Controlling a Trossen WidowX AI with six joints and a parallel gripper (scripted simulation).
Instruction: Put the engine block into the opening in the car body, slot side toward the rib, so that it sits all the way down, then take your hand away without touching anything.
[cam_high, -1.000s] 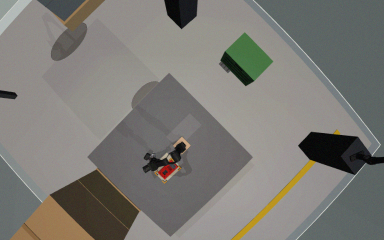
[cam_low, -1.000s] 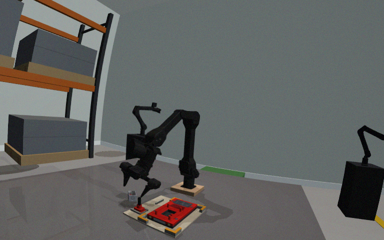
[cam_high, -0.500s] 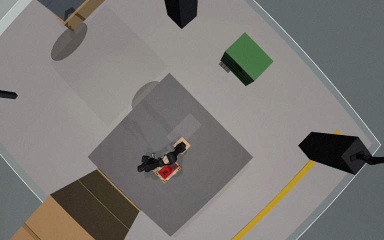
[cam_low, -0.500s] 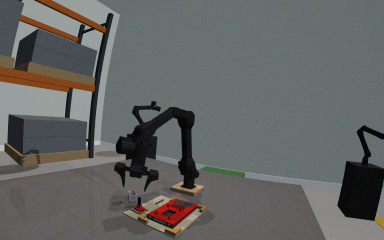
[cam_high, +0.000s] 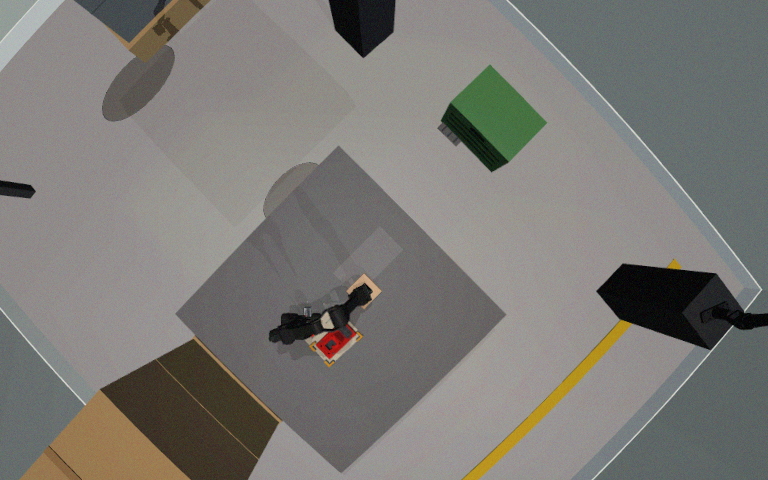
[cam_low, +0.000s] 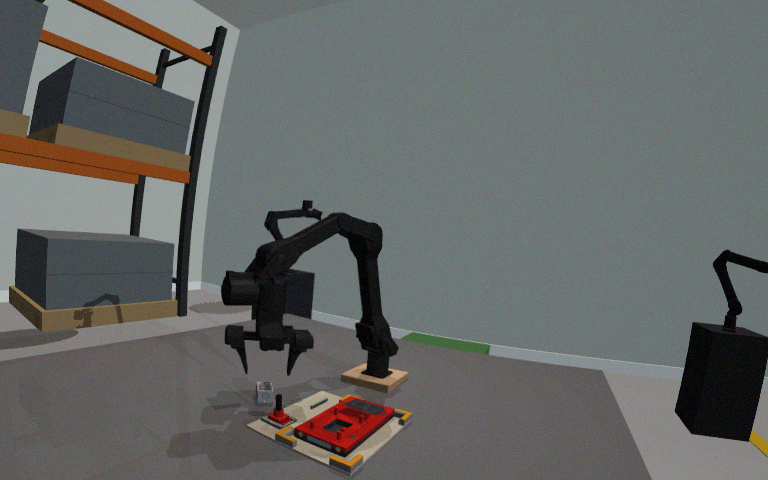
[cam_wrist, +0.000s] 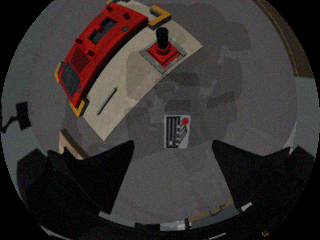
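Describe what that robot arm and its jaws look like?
The arm is matte black all over, built from slim boxy links with chunky rounded joints, standing on a tan square base plate. Its gripper ends in two tapered, pointed black jaws. No cables or markings show.

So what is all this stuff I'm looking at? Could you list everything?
engine block: one, small, grey, on the floor beside the board, under the gripper
car body: one, red, on the board
board: one, beige, orange corners
red peg stand: one, on the board's corner
shelf rack: one, black and orange, holding grey crates
green box: one, far floor
black pedestals: two seen from above
arm: one, black
gripper: open, empty
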